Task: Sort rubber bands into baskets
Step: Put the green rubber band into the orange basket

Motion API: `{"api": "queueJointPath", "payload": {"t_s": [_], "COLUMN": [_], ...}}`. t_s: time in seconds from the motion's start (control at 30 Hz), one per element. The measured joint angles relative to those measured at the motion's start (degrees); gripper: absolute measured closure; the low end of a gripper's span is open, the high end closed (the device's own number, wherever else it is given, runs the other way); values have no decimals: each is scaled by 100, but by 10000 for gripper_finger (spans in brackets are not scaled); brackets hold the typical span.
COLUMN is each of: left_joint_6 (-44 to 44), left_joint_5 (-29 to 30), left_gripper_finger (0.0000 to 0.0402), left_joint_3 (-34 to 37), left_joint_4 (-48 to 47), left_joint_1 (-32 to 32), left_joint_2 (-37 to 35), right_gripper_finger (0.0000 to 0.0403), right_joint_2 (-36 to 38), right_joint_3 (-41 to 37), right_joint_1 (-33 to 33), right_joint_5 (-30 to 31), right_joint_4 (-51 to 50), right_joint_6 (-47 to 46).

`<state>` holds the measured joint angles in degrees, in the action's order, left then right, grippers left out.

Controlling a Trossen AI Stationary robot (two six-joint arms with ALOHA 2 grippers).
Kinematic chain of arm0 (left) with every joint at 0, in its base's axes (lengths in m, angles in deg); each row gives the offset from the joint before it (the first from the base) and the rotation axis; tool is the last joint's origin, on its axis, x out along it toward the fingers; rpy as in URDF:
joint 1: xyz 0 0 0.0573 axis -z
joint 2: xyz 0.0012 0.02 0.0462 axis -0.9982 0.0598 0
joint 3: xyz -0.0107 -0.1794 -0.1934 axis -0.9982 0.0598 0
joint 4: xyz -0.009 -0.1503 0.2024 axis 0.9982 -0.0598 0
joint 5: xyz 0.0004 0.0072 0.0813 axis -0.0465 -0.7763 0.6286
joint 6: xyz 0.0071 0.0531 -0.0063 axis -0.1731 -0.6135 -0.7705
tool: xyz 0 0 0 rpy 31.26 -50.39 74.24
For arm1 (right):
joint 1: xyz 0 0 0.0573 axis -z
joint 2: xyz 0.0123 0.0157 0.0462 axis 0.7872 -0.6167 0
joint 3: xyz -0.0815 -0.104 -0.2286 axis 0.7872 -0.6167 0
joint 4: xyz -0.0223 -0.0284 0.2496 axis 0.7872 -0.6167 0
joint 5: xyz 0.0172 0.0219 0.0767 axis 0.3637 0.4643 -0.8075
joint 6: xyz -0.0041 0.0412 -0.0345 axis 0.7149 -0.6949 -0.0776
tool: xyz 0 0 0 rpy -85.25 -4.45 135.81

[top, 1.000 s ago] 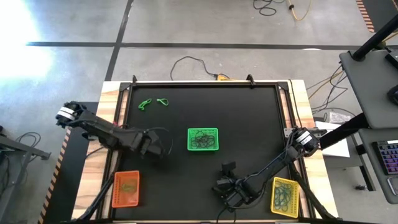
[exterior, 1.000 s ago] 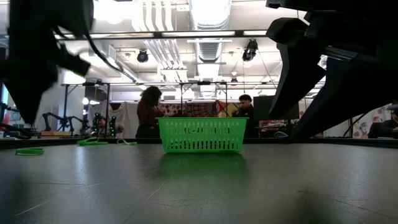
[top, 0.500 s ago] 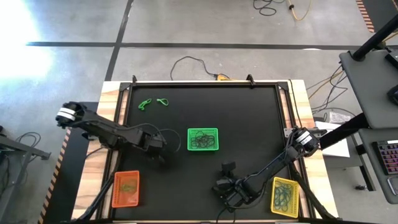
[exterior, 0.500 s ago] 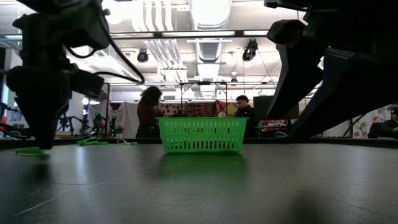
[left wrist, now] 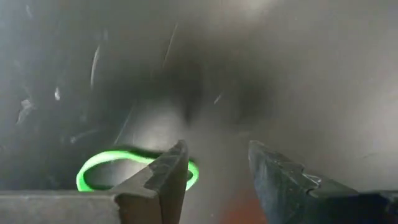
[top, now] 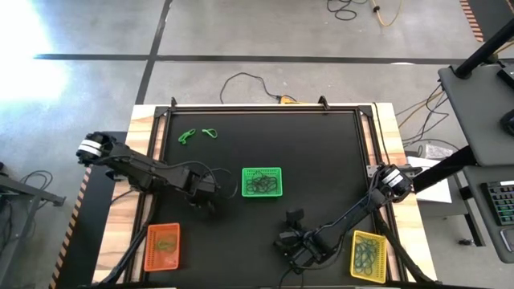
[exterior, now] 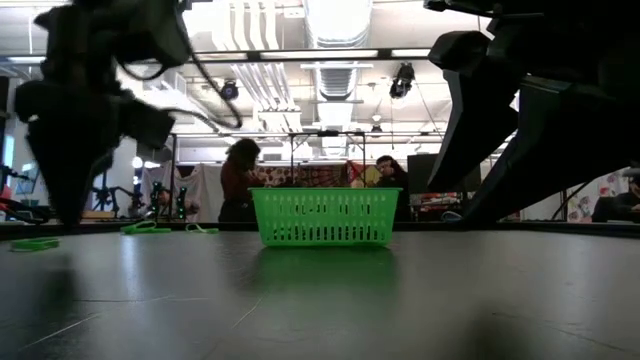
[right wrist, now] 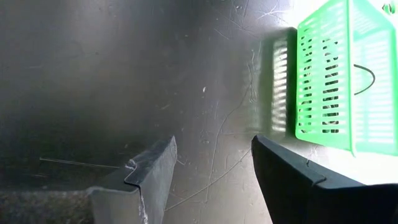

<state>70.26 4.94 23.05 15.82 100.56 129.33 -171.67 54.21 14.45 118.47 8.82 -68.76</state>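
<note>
Three baskets sit on the black mat: green basket (top: 263,181) at centre, orange basket (top: 163,245) lower left, yellow basket (top: 367,254) lower right. Left gripper (top: 206,195), left of centre, has fingers apart with a green band (left wrist: 134,169) lying beside one finger, not clamped. Two more bands (top: 197,133) lie upper left. Right gripper (top: 294,218), lower centre, waits with fingers apart. Bands look light, limp and springy; pinching one strand of the loop against the mat likely grips best.
</note>
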Motion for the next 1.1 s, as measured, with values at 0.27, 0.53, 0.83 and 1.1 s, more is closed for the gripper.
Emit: {"api": "queueJointPath", "payload": {"t_s": [0.27, 0.53, 0.83, 1.1], "left_joint_6": [101, 411, 472, 565], "left_joint_5": [58, -165, -225, -283], "left_gripper_finger": [246, 246, 257, 388], "left_joint_3": [-392, 200, 523, 662], "left_joint_4": [-760, -416, 146, 217], "left_joint_1": [77, 110, 160, 361], "left_joint_2": [2, 2, -16, -22], "right_gripper_finger": [197, 197, 197, 197], "right_joint_2": [0, 0, 0, 0], "right_joint_3": [0, -2, -2, -3], "right_joint_1": [-2, -2, 0, -2], "right_joint_5": [-2, -1, 0, 0], "right_joint_4": [0, -2, -4, -4], "right_joint_6": [-9, -9, -7, -9]}}
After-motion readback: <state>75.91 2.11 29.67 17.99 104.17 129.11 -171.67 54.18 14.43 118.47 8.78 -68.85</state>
